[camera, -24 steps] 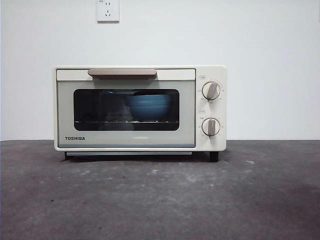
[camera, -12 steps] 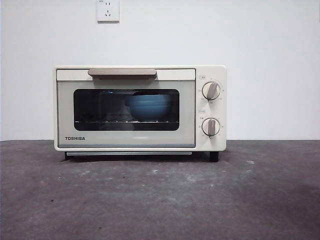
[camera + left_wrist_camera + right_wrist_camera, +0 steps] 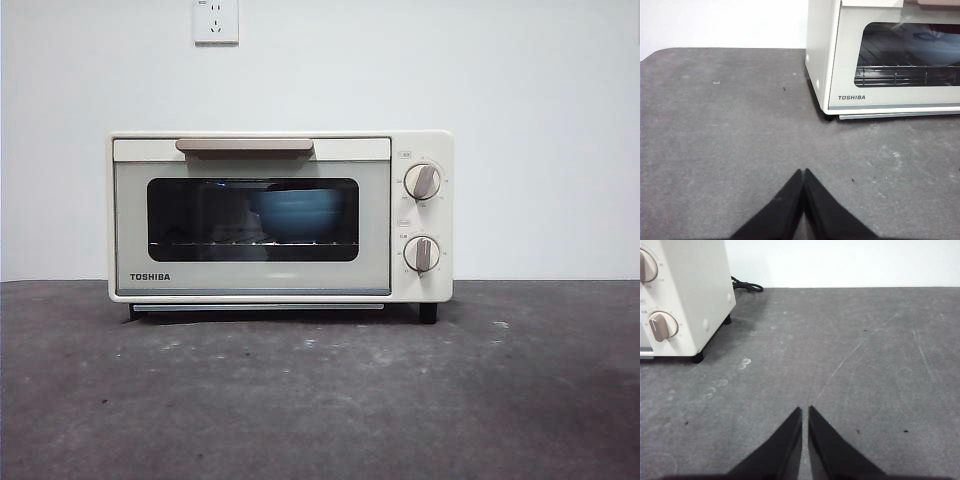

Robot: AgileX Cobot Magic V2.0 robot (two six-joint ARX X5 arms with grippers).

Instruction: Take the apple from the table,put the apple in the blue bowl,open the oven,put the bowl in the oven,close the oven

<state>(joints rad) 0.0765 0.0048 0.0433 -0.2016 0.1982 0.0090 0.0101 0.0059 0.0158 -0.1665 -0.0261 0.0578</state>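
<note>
The cream-white oven (image 3: 280, 216) stands on the dark grey table (image 3: 320, 390) with its door closed. Through the dark window the blue bowl (image 3: 297, 213) sits on the wire rack inside. The apple is hidden from view. In the left wrist view my left gripper (image 3: 803, 172) is shut and holds nothing, low over the table off the oven (image 3: 880, 55) front's Toshiba-logo corner. My right gripper (image 3: 804, 410) is shut and holds nothing too, over the table off the oven's (image 3: 682, 295) knob side. Neither arm shows in the front view.
A wall socket (image 3: 216, 20) sits on the white wall above the oven. A black power cord (image 3: 746, 286) lies behind the oven on the knob side. The table's rounded corner (image 3: 655, 52) shows in the left wrist view.
</note>
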